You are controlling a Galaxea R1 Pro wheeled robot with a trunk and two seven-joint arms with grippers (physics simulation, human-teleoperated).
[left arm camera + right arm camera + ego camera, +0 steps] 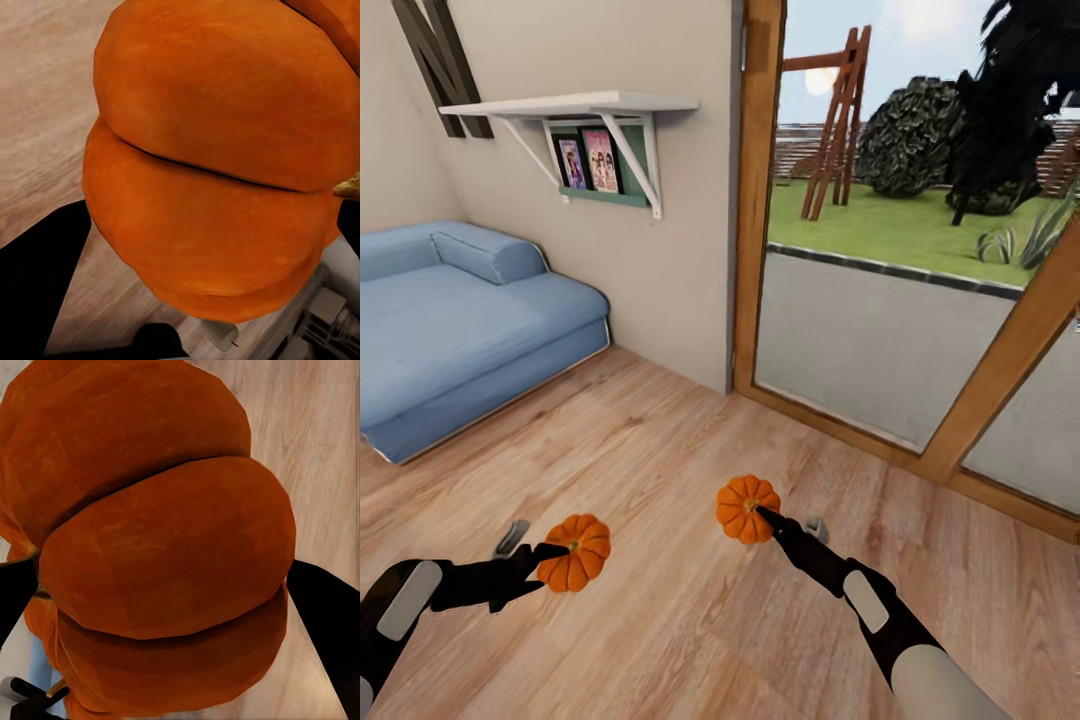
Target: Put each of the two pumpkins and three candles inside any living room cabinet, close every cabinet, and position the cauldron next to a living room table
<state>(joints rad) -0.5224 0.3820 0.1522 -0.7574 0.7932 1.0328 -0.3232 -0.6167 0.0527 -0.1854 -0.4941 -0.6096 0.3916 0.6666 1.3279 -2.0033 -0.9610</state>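
Over on our left, short of the blue sofa (pixel 460 320) and the white wall shelf (pixel 575 105), our left gripper (pixel 545 553) is clamped around one pumpkin (pixel 575 552), held in the air above the wood floor (pixel 660 620), and the left wrist view confirms orange ribs (pixel 217 165) pressed between the dark fingers (pixel 37 285). Moving right, our right gripper (pixel 770 520) pinches the second pumpkin (pixel 745 508) the same way, near the glass door (pixel 880 330). The cabinet is nowhere ahead, so the risk, we reckon, is a round, ribbed pumpkin slipping from a narrow pinch as we turn and drive.
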